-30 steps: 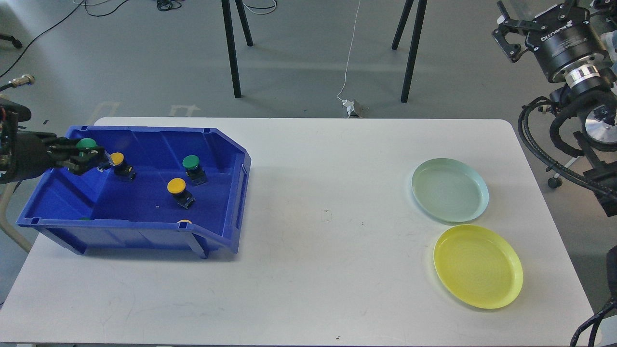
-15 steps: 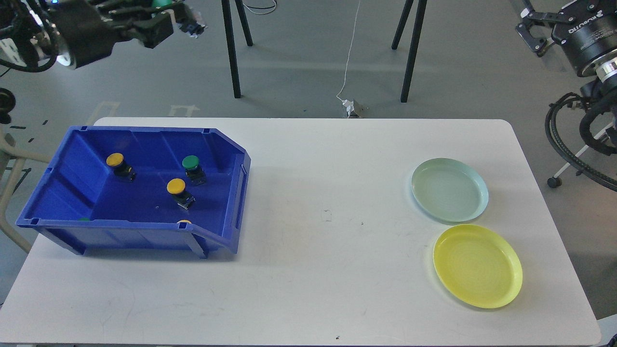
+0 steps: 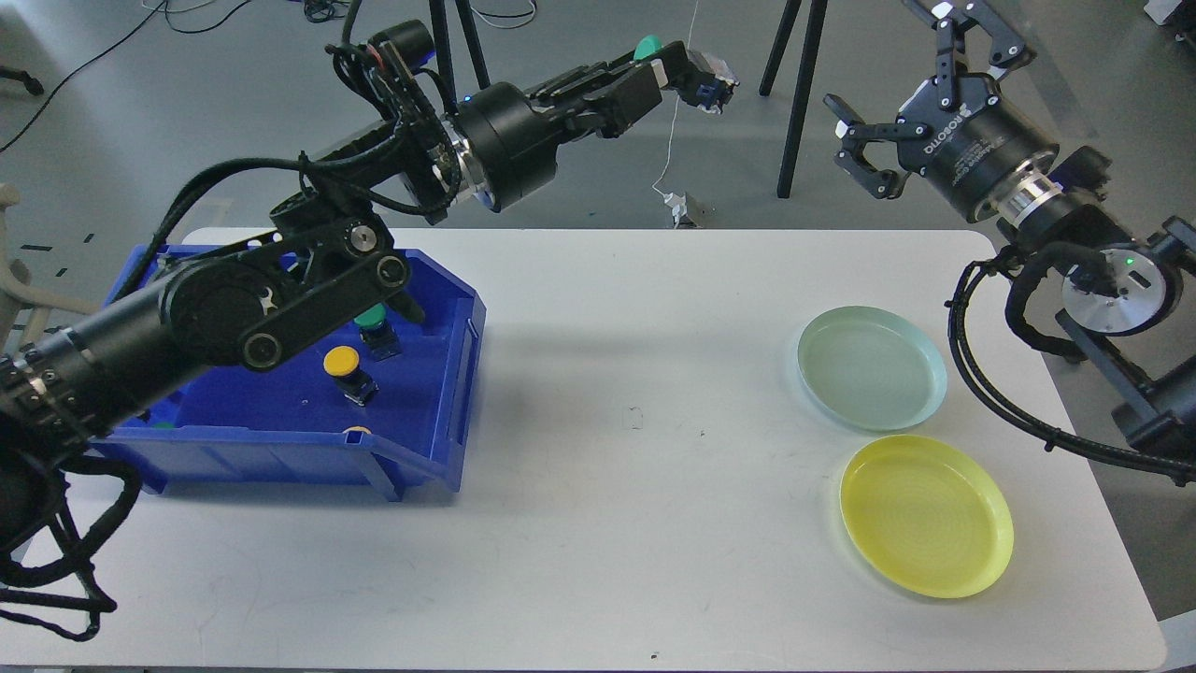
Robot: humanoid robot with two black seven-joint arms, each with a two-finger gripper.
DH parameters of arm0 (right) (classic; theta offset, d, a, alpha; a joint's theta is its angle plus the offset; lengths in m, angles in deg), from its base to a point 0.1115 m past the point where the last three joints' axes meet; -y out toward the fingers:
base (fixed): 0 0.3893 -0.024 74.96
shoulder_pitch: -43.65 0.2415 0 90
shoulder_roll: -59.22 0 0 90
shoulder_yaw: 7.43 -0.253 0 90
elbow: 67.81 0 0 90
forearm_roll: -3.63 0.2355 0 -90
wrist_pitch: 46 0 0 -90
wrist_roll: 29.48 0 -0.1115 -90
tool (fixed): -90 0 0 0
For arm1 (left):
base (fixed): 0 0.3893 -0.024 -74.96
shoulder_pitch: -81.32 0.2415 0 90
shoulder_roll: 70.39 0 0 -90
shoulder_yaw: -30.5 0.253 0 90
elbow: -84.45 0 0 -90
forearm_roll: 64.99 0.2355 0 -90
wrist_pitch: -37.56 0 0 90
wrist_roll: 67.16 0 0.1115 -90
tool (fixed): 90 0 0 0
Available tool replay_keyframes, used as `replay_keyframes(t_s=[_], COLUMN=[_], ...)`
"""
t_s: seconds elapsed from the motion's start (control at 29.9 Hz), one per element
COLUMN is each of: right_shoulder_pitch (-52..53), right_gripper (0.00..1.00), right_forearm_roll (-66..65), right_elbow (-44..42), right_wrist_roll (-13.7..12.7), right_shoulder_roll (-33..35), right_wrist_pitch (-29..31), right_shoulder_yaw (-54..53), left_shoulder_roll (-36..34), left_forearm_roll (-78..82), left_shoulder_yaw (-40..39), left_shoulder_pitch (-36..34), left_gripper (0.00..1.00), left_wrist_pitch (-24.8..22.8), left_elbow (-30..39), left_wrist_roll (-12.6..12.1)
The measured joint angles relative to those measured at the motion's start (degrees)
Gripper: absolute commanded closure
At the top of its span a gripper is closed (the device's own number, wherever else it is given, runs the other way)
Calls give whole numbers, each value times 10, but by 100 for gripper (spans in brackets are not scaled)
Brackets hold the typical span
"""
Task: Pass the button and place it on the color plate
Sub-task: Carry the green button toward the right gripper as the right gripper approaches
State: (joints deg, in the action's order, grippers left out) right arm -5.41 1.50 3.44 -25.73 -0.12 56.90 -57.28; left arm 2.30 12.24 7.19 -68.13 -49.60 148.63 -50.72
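Observation:
My left gripper is shut on a green button, held high above the far edge of the table near the middle. My right gripper is open and empty, high at the right, its fingers spread toward the left gripper and well apart from it. The pale green plate and the yellow plate lie empty at the table's right. In the blue bin a yellow button and a green button show; my left arm hides part of the bin.
The white table holds the bin at the left and the plates at the right. Black stand legs rise behind the table. My left arm crosses over the bin. Right arm cables hang beside the pale green plate.
My left gripper has lifted the green button out of the bin and swung it up and right to the middle. My right gripper has moved left and turned toward it.

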Motion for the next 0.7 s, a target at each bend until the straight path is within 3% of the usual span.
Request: replay_keyframes(t_s=[0.4,0.7], right_shoulder_pitch=[-24,-24], right_gripper=[14,38], right_forearm_roll=[-102,-104], right_elbow=[53,53], right_wrist_roll=[6,6], right_shoulder_roll=[-29,-37], right_wrist_pitch=[-3,-1], right_shoulder_yaw=[31,34], left_shoulder_roll=[45,44], left_forearm_roll=[-2,-2], left_shoulder_yaw=[1,1], left_shoulder_pitch=[22,22], left_gripper=[70,70], left_wrist_pitch=[19,20], left_elbow=[-26,-27], left_wrist_roll=[4,3])
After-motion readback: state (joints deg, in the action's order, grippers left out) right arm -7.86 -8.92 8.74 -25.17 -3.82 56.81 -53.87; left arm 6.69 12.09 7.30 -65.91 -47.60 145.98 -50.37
